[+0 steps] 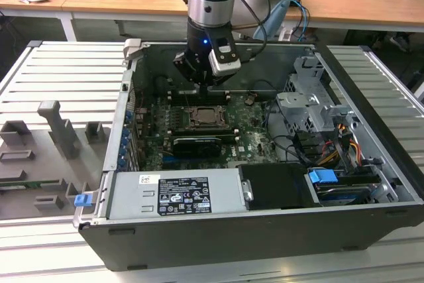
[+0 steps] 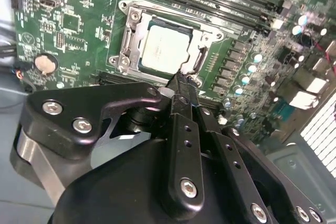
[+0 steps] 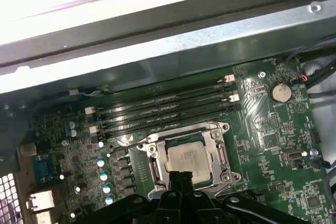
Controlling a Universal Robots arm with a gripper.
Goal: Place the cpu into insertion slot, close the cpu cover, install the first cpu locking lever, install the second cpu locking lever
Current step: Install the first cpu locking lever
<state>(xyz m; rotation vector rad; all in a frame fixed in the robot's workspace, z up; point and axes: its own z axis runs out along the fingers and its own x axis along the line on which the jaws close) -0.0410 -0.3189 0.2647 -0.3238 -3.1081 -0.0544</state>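
At the edge of the thin silver square-framed cpu cover, lying flat around the dull silver-grey square cpu, the black gripper has its fingers pressed together, visibly empty. A sideways slip could gouge the green circuit board.

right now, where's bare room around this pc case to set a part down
Ribbed table is bare at the exterior view's left, behind grey fixtures beside the case, and at its right past the case. Inside is crowded: gripper near cpu, memory slots, cables.
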